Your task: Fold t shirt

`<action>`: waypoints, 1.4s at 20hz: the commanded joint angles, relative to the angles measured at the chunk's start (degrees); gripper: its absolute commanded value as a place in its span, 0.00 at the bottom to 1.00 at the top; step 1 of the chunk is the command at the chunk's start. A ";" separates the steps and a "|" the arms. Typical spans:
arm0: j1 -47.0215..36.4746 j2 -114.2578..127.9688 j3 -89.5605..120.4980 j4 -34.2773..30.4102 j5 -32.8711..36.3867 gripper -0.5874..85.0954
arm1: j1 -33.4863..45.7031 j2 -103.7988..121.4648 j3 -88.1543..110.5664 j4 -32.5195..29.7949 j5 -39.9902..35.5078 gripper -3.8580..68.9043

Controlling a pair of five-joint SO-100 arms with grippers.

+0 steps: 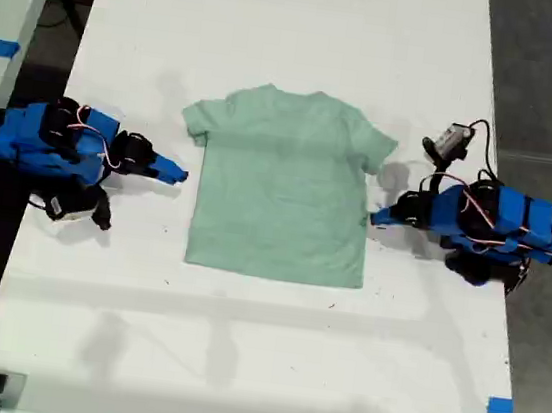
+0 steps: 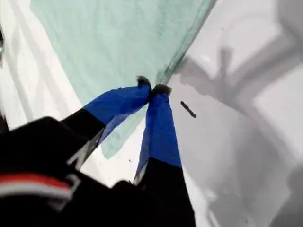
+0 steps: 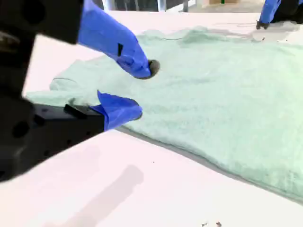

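- One shirt (image 1: 283,187) lies flat on the counter (image 1: 237,363), between the two hands, its neck-to-hem axis running across the line that joins them.
- My first hand (image 2: 152,87) is closed, its tips meeting right at the shirt's side edge. Whether cloth is pinched, I cannot tell.
- My second hand (image 3: 139,92) is open at the opposite edge, just below a sleeve.
- The first hand looks nearer the cloth.

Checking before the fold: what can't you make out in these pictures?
- Whether my first claw pinches the shirt edge: first wrist view, shut tips cover it.
- Shirt's underside: all views, it lies flat on the table.
- Shirt's hem: second wrist view, cut off by the edge.
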 commanded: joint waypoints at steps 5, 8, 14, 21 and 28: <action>-0.70 0.35 0.00 0.09 0.18 0.13 | 12.22 -9.84 -11.60 1.49 -9.84 0.12; -0.70 0.35 0.00 0.09 0.18 0.13 | 26.10 -39.90 -32.17 1.49 -22.15 0.27; -0.70 0.35 0.00 0.09 0.18 0.13 | 44.12 -71.46 -53.61 -4.48 -33.49 0.40; -0.70 0.35 0.00 0.09 0.18 0.13 | 45.62 -111.27 -71.54 -12.04 -31.82 0.11; -0.70 0.35 0.00 0.09 0.18 0.13 | 30.85 -90.44 -80.16 -9.32 -36.47 0.06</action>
